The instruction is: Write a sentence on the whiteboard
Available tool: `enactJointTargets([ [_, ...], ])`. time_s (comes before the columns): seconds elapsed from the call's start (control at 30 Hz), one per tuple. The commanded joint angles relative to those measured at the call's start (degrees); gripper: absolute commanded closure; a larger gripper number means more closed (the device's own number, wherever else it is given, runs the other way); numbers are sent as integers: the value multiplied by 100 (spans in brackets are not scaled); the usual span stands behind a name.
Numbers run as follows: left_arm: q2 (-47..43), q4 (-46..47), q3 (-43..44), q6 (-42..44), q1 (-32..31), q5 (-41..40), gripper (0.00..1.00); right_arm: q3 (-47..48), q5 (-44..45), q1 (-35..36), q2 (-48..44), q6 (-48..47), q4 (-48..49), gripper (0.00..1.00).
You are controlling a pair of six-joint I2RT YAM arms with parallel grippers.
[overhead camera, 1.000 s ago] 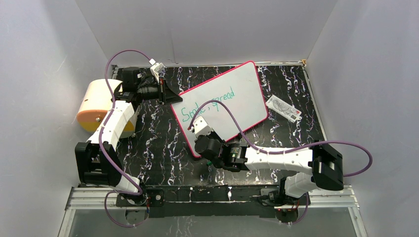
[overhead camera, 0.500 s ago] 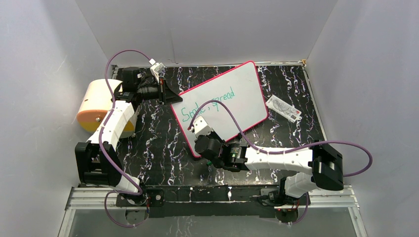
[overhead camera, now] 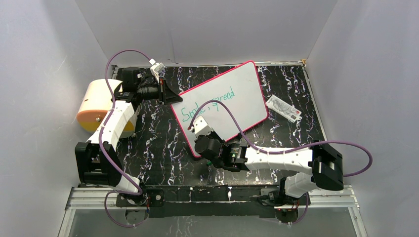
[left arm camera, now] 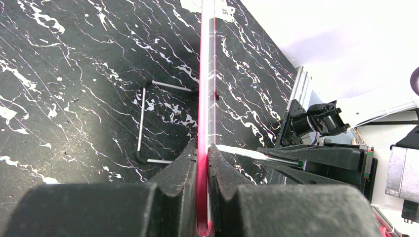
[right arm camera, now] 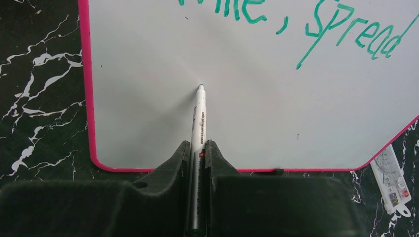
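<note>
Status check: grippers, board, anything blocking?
Left gripper shut on whiteboard edge. Right gripper shut on marker, tip at blank area under sentence. Packet beside board, apart.

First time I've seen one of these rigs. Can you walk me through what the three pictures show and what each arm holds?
These are two robot arms bolted to the near edge of a black marbled table. The wide picture comes from a fixed camera above and behind them; the other two come from cameras on each wrist. The left gripper is shut on the pink rim of the whiteboard. The right gripper is shut on a marker, its tip at the blank area below the teal words "Smile, spread". A small white packet lies right of the board, and a cream-and-orange cylinder sits at the far left.
</note>
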Motion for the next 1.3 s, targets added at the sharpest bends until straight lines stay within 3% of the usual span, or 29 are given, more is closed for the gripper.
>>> enactJointTargets([
  [0.0, 0, -302, -194, 165, -101, -231, 100, 158, 53, -63, -71, 53, 570, 100],
  [0.43, -19, -301, -202, 170, -101, -241, 100, 294, -123, -73, -10, -232, 840, 100],
  [1.27, -18, -307, -197, 170, -101, -252, 100, 323, -583, -64, 34, 222, -404, 100],
])
